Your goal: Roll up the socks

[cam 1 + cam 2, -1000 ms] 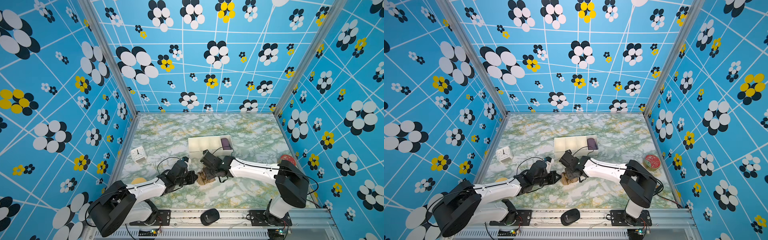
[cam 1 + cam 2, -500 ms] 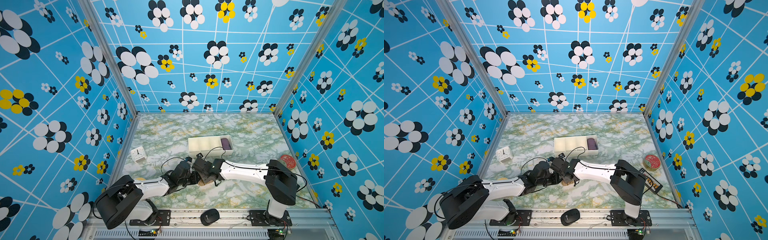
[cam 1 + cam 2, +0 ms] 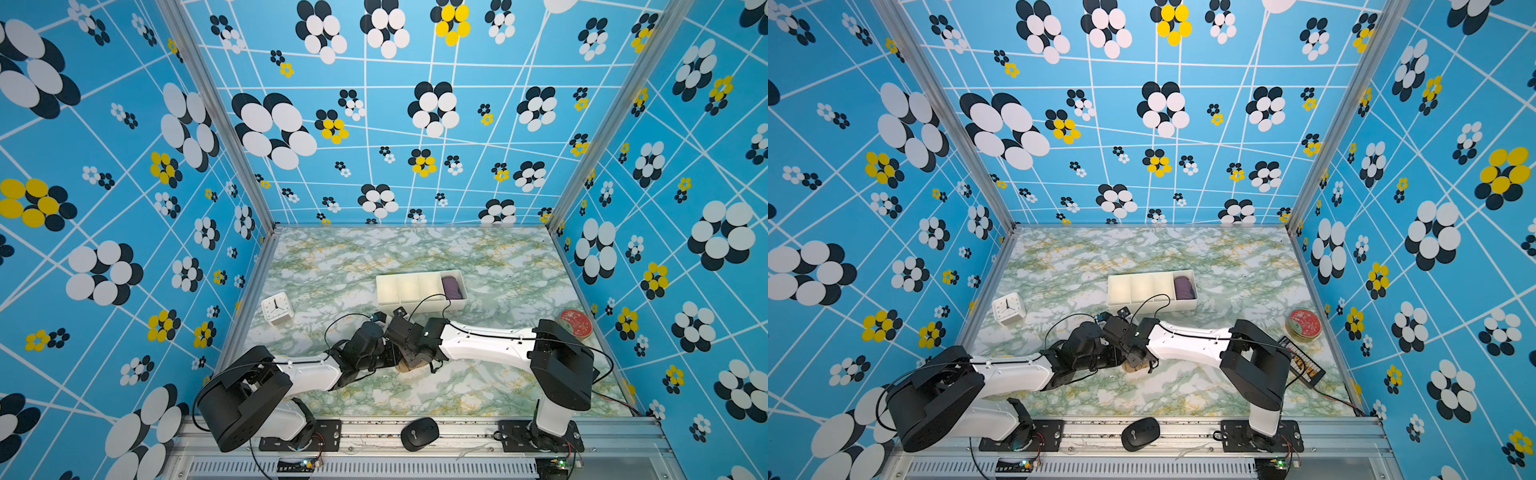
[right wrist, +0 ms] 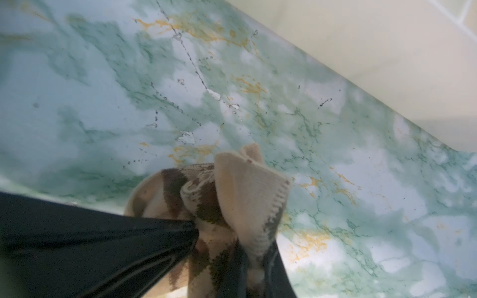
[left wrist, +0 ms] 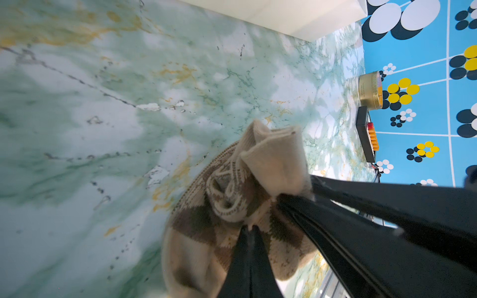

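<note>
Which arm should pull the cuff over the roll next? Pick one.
Right. The right gripper pinches the cream cuff of the socks; the left gripper is shut, tips pressed into the bundle.

Blue walls (image 3: 124, 166) printed with white, black, yellow flowers; green marbled tabletop (image 3: 415, 257), evenly lit

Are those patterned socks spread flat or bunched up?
Bunched up: the socks form a crumpled wad, one end folded over, nothing lying flat.
</note>
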Controlling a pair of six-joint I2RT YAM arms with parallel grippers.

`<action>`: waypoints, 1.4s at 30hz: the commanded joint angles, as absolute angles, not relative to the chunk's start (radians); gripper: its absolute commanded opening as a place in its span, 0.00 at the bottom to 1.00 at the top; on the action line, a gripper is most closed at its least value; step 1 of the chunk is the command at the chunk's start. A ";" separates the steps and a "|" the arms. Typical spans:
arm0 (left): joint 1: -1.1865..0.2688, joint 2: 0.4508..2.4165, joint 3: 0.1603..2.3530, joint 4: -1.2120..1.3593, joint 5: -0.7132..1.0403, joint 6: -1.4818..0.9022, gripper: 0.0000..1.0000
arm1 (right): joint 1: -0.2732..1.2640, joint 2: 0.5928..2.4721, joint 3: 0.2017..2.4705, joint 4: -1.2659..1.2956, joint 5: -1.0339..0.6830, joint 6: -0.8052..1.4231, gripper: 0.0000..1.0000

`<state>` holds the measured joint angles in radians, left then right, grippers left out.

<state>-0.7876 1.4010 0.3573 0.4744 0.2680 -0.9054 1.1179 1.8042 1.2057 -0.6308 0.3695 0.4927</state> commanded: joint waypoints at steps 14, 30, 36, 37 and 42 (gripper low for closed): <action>-0.864 1.638 0.429 0.537 0.217 -0.905 0.01 | 1.116 1.716 1.127 -0.479 0.261 0.483 0.00; -0.839 1.574 0.409 0.292 0.184 -0.822 0.00 | 0.933 1.613 0.896 -0.160 -0.143 0.591 0.11; -0.823 1.661 0.388 0.413 0.242 -0.853 0.00 | 0.933 1.617 0.852 -0.045 -0.244 0.638 0.22; -0.822 1.672 0.385 0.428 0.247 -0.859 0.00 | 0.931 1.617 0.847 -0.040 -0.250 0.643 0.24; -0.815 1.681 0.376 0.443 0.253 -0.859 0.00 | 0.908 1.587 0.793 0.010 -0.274 0.680 0.29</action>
